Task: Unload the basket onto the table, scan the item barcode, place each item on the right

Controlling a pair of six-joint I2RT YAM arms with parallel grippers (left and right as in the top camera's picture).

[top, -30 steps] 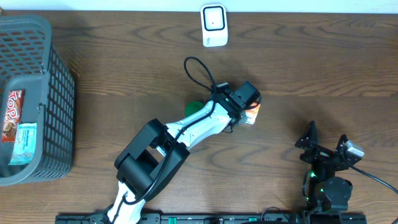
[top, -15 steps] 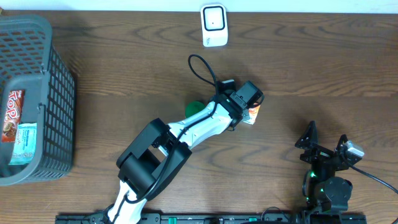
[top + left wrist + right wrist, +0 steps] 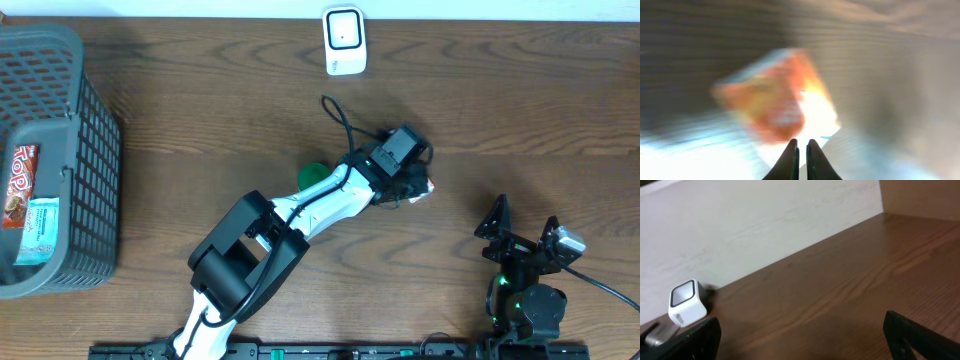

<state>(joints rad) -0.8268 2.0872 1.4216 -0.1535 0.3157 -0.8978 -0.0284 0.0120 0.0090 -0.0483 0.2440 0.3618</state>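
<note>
The item is an orange and white snack packet, blurred in the left wrist view. My left gripper is shut on nothing, the black fingertips pinched almost together above the thin wrapper. The packet lies on the table's middle, in front of the white barcode scanner at the back edge. No barcode shows on the packet. My right gripper stands wide open at the front right with nothing between its fingers. In that wrist view the scanner sits far left by the wall.
A grey mesh basket at the left edge holds a red packet and a pale one. A green object lies partly under my left arm. A black cable loops behind the left wrist.
My left gripper has swung to the right and turned; the packet now pokes out on the gripper's right side. The right arm has not moved.
</note>
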